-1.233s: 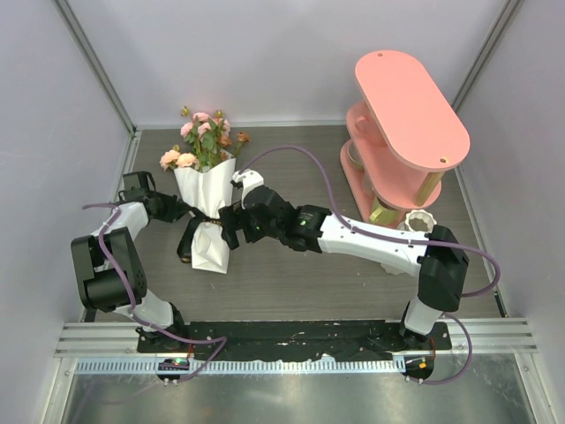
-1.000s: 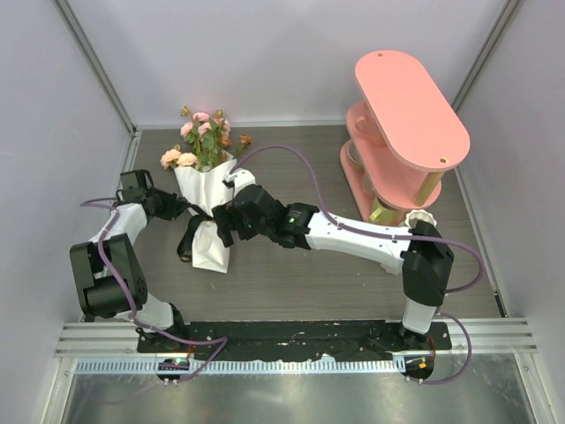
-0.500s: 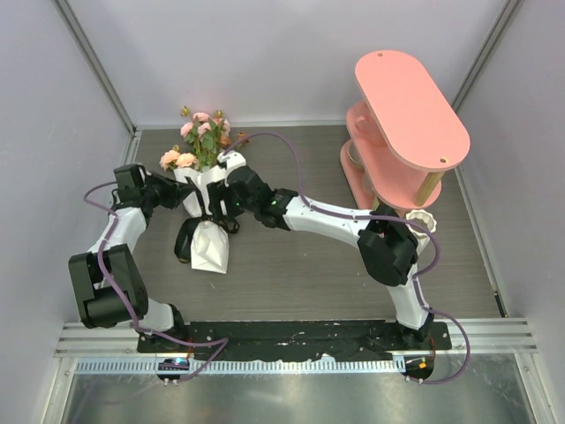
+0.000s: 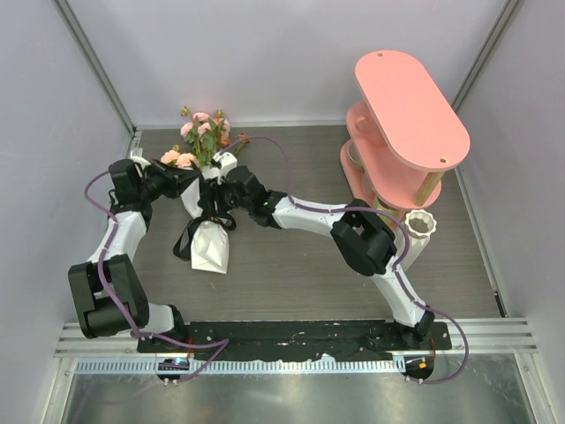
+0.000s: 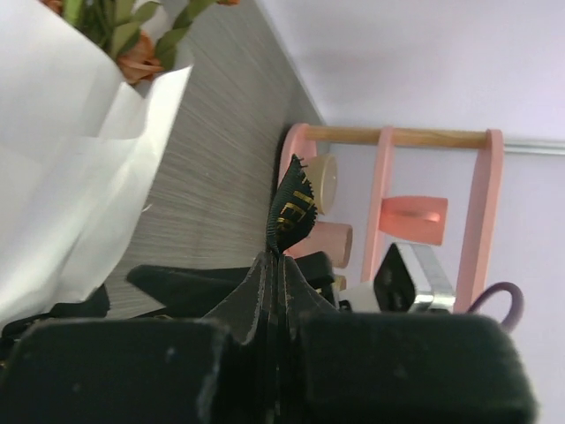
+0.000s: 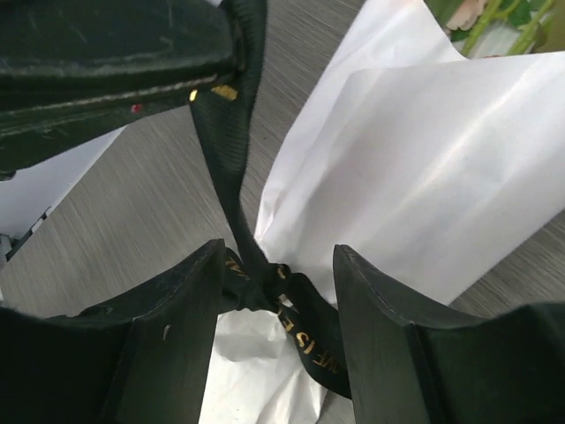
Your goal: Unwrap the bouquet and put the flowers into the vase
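Your right arm's elbow has swung in toward the middle of the table (image 4: pixel 291 287), so the vase (image 4: pixel 421 225), standing just beside the pink shelf (image 4: pixel 410 106), now shows whole. Farther back, the bouquet (image 4: pixel 210 249) lies with its paper tail toward you. Your right gripper (image 6: pixel 275 265) has reached out over it, fingers spread either side of the black ribbon's (image 6: pixel 225 150) knot. Your left gripper (image 5: pixel 281 291), drawn farther back than before, pinches the ribbon's end tight. The flowers (image 4: pixel 201 132) point toward the back wall.

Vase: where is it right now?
In the top view the vase stands on the right, at the near end of the pink shelf, far from the bouquet on the left.
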You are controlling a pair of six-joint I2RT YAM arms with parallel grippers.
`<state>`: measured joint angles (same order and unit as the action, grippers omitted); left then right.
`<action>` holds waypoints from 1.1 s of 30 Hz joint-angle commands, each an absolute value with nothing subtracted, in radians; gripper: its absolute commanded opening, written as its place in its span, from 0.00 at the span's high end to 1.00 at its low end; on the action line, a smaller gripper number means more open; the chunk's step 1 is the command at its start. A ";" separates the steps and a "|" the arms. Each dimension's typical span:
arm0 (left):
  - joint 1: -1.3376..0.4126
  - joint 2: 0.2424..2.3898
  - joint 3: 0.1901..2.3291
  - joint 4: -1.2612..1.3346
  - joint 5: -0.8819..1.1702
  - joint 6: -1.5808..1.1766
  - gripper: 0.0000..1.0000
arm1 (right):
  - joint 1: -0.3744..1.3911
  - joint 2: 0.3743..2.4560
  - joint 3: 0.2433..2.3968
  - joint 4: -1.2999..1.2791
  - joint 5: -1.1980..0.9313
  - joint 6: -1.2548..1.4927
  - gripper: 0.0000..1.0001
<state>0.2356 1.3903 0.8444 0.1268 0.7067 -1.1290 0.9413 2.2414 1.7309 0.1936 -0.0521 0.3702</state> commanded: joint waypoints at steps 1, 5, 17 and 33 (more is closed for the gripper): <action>0.216 1.344 0.848 0.236 0.776 -1.154 1.00 | 0.950 2.210 1.726 0.337 -0.080 0.374 0.45; 0.198 1.350 0.850 0.290 0.813 -1.186 1.00 | 0.950 2.214 1.732 0.353 -0.077 0.376 0.57; 0.264 1.385 0.799 0.446 0.868 -1.261 0.53 | 0.948 2.008 1.720 0.163 0.101 0.353 0.99; 0.247 1.666 0.756 0.342 0.807 -1.278 1.00 | 0.951 1.801 1.879 -0.052 0.144 0.325 0.99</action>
